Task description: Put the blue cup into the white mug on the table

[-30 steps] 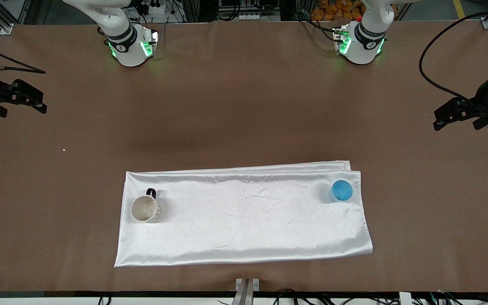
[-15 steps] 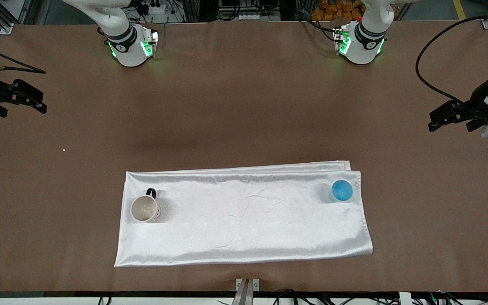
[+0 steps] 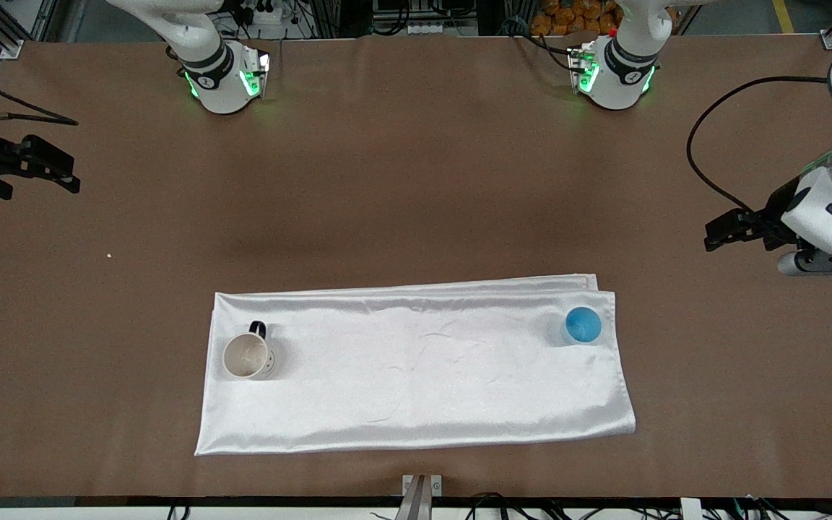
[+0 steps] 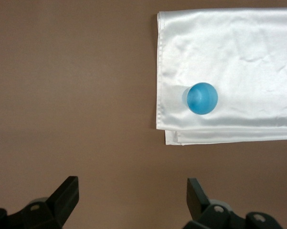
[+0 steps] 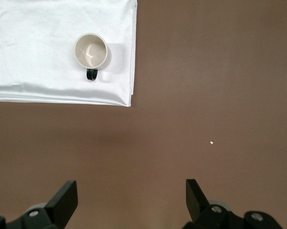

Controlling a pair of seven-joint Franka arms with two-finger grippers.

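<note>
Two arms: left one active, right one waiting.
Change: left end effector [image 3: 721,237] has swung in and lower over the brown matte worktop [image 3: 416,180], toward the cloth's corner; fingers spread, empty.
Right end effector [image 3: 55,173]: unmoved, released, over the worktop's right-arm end.
Small bright blue plastic cup [image 3: 583,324]: upright on shiny white cloth [image 3: 416,368], untouched.
White cylindrical mug with black handle [image 3: 246,355]: cloth's right-arm end, well apart.
Meaning: approach under way; grasp not yet made.
</note>
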